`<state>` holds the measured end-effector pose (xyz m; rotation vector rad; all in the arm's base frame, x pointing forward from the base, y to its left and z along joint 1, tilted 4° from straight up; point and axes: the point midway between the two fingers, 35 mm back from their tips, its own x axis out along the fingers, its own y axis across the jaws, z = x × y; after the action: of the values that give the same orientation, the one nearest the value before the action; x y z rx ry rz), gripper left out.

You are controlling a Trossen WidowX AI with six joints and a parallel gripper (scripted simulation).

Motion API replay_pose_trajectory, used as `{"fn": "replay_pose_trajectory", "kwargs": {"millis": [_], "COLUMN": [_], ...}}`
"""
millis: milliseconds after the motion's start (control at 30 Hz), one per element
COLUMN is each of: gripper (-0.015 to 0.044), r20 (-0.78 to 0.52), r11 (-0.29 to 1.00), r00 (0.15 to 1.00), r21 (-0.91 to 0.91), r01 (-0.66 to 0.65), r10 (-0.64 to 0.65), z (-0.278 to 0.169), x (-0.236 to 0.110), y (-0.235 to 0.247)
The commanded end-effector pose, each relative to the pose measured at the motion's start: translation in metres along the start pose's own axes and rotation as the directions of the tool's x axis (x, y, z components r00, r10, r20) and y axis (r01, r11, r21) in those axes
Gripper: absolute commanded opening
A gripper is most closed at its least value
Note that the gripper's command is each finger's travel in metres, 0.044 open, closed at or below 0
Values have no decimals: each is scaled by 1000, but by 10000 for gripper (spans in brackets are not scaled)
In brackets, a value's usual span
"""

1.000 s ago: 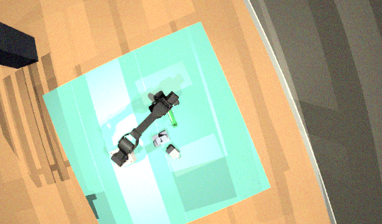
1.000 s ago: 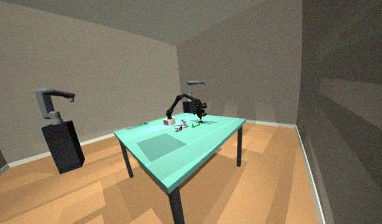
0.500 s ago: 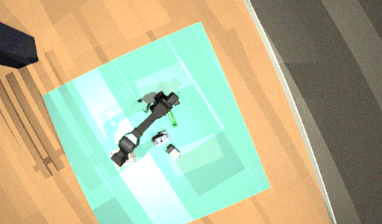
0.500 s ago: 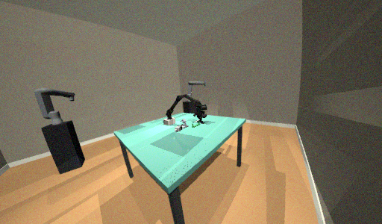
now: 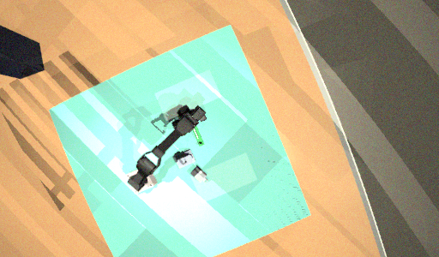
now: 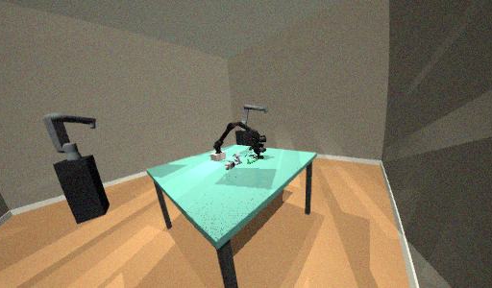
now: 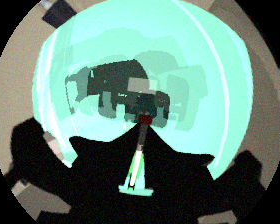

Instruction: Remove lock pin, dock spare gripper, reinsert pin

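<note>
My gripper is empty over the far part of the teal table, and the green lock pin lies on the table beside and below it. In the wrist view the pin shows through the gap in my gripper. Two small grey-white pieces lie on the table near the arm's base, one closer to the arm and one beyond it. They are the mount and the spare gripper, but I cannot tell which is which. They show as small pale shapes in the exterior view.
The arm's base stands on the table. A black pedestal with a grey camera arm stands on the floor to the left. Another grey camera arm rises behind the table. Walls are close behind.
</note>
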<state>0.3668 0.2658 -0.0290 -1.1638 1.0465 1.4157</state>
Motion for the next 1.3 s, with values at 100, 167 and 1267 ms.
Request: {"fn": "replay_pose_trajectory", "kwargs": {"millis": [100, 167, 1267], "gripper": [0, 0, 200], "r20": [0, 0, -14], "r11": [1000, 1000, 1000], "r00": [1000, 1000, 999], "r21": [-3, -3, 4], "r01": [1, 1, -30], "r10": [-1, -1, 30], "z": [0, 0, 5], "x": [1, 1, -34], "y": [0, 0, 6]}}
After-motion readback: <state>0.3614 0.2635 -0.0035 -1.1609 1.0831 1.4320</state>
